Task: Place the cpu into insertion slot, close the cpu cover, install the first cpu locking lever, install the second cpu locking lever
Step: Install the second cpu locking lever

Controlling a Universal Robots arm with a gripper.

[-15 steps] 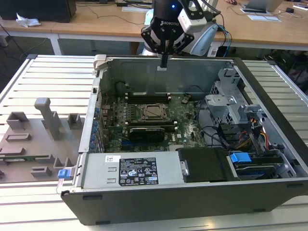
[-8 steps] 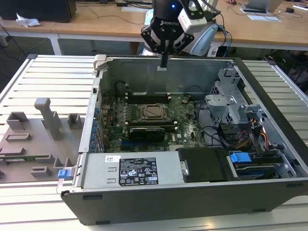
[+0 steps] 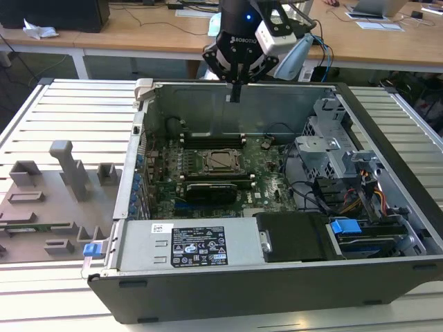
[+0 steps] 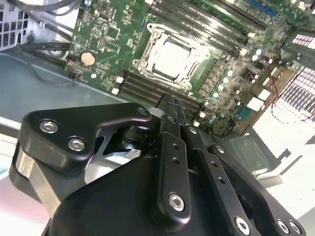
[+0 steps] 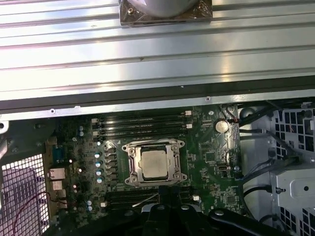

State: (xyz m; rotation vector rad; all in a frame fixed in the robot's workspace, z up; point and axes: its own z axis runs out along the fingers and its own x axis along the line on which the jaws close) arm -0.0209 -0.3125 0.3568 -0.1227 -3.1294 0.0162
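The cpu point(image 3: 221, 160) point(image 4: 172, 58) point(image 5: 153, 164) lies flat in the insertion slot point(image 5: 129, 181) on the green motherboard, silvery top facing up. The cpu cover point(image 3: 208, 163) point(image 4: 147, 46) point(image 5: 132, 160) lies down around the chip as a metal frame. The locking levers are too thin to tell apart along the socket's edges. My gripper point(image 3: 235, 91) point(image 4: 170, 101) point(image 5: 165, 196) hangs in front of the case's back wall, well above the socket and apart from it. Its fingers are shut together with nothing between them.
The open computer case point(image 3: 387, 124) holds a power supply point(image 3: 187, 243) at the front, a drive cage point(image 3: 332, 149) at the exterior view's right and a black expansion card point(image 3: 216, 190) near the socket. Long memory slots point(image 5: 140, 123) flank the socket. A grey fixture tray point(image 3: 48, 200) lies left of the case.
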